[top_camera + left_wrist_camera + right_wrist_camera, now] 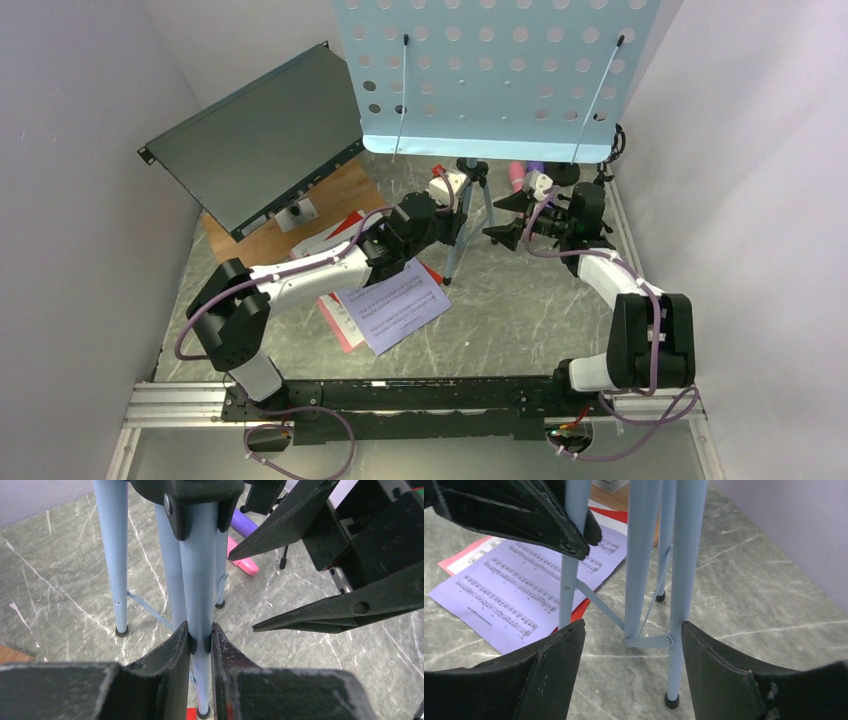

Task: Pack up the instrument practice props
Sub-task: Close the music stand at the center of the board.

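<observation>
The light-blue perforated music rack (490,75) stands at the back on its tripod legs (462,240). My left gripper (455,225) is shut on one leg (200,580), pinched between its fingertips (200,641). My right gripper (503,220) is open beside the tripod, and in its wrist view two legs (686,580) stand between its fingers (631,640). A pale purple sheet-music page (395,305) lies over a red page (345,325) on the table. The pink microphone (516,178) and the purple microphone (537,168) lie behind the tripod, next to a small black support (566,175).
A large dark flat metal box (260,150) leans at the back left over a wooden board (300,215). White walls close in on the left, right and back. The marbled grey tabletop (520,310) shows between the arms.
</observation>
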Controlling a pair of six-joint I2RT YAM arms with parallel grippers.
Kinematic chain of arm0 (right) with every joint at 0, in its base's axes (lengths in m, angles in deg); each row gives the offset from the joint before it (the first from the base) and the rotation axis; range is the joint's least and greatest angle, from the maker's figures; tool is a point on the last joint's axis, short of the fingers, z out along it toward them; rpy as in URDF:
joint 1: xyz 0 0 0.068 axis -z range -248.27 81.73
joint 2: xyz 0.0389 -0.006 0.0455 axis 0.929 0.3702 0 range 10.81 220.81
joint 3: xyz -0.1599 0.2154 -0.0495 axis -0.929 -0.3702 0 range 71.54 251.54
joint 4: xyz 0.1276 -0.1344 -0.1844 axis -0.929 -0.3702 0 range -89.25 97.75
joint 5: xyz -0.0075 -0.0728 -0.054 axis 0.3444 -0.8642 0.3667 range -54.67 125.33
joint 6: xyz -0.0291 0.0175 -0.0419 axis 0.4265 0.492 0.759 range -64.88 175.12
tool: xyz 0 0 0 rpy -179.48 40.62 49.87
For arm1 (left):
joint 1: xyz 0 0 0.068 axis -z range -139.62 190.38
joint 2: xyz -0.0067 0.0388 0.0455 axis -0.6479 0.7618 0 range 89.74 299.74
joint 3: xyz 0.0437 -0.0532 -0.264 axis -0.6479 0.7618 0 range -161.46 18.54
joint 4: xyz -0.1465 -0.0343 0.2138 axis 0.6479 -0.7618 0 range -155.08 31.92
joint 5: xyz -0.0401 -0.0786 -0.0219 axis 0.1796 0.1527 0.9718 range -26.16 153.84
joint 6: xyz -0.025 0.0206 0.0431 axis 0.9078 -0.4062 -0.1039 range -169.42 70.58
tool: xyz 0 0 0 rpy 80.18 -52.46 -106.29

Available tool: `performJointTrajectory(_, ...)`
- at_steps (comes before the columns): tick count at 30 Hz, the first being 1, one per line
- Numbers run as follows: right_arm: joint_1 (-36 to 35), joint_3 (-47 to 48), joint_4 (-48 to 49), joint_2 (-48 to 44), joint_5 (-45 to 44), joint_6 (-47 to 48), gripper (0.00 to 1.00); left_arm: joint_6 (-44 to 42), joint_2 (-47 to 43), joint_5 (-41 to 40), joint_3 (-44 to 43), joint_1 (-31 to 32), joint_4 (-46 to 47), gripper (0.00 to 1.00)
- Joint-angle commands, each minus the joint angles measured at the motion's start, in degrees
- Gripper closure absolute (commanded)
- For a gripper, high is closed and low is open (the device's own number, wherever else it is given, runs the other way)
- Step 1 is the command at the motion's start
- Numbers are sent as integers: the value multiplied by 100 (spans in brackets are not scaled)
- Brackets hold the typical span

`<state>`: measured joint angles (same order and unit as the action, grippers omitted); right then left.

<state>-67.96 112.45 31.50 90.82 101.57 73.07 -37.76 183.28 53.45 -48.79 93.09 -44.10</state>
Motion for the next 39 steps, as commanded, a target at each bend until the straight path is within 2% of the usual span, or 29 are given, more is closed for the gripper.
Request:
performJointTrajectory(1, 38, 216, -249, -332, 145, 796, 26, 95, -477, 199, -157, 95, 506, 100)
performJointTrajectory(6, 33, 105, 1353, 51, -248, -611, 27, 113, -455, 304, -224, 94, 452, 100)
performJointTrajectory(9, 4, 160, 1986, 325, -436, -1208, 28, 124, -480, 334, -242, 95, 422, 100)
performJointTrajectory(13, -182, 284, 2032, 520, -370, -1260, 34, 143, -499, 383, -274, 93, 384, 100)
performJointTrajectory(21, -427, 260, 1760, 500, -300, -733, 45, 174, -531, 491, -240, 94, 522, 100)
performJointTrajectory(24, -432, 206, 1880, 468, -252, -729, 54, 187, -576, 514, -177, 85, 665, 100)
performJointTrajectory(28, -427, 147, 2230, 403, -38, -1025, 79, 195, -638, 523, -112, 91, 834, 100)
performJointTrajectory(32, -427, 62, 2396, 277, 64, -1157, 96, 187, -692, 505, -81, 89, 919, 100)
performJointTrajectory(34, -429, 27, 2556, 235, 113, -1312, 100, 194, -705, 499, -71, 90, 951, 100)
performJointTrajectory(39, -435, -178, 3273, 217, 81, -2096, 100, 246, -673, 524, -25, 92, 1078, 100)
